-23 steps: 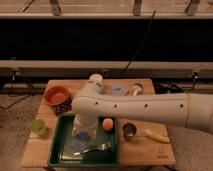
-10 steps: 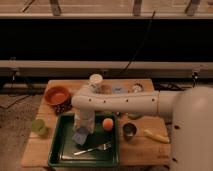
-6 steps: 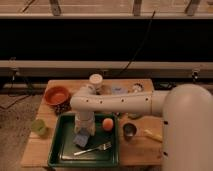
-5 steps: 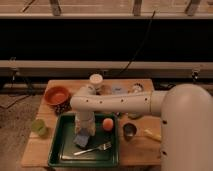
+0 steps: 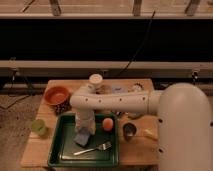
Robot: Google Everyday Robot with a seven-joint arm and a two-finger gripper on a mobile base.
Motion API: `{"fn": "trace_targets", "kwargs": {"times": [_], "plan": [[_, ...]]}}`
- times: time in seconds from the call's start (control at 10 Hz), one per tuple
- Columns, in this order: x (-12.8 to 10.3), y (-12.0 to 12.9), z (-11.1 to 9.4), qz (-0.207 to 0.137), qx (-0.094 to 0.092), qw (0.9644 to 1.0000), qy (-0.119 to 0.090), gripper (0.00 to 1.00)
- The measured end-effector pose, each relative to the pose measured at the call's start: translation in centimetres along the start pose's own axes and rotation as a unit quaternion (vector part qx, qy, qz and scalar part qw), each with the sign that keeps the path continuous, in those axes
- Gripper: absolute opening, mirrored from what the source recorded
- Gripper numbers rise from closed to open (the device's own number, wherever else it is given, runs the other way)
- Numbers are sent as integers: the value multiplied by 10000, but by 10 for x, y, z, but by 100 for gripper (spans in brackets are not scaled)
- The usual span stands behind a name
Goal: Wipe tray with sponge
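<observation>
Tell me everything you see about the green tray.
The tray is dark green, rectangular, plastic-looking, with a raised rim and rounded corners. It lies flat at the front of the wooden table. Inside are a fork, an orange ball and a blue-grey sponge; the gripper is holding the sponge.

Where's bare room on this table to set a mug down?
Bare wood: the table front-left corner, bordered by the green cup and the tray. The tray's left strip, beside the sponge, is free too. Crowded: around the gripper at the sponge, the fork and orange ball.
</observation>
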Motion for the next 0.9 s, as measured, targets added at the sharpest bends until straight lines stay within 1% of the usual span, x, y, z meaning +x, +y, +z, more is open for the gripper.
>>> {"fn": "trace_targets", "kwargs": {"times": [0.3, 0.4, 0.5, 0.7, 0.8, 0.9], "plan": [[-6, -31, 1, -201, 26, 9998, 54, 0], [-15, -48, 3, -393, 39, 9992, 48, 0], [-20, -56, 5, -498, 67, 9987, 37, 0], [-35, -64, 9, -721, 29, 9974, -27, 0], [-41, -64, 12, -769, 0, 9970, -76, 0], [-42, -59, 15, -748, -32, 9971, -111, 0]]}}
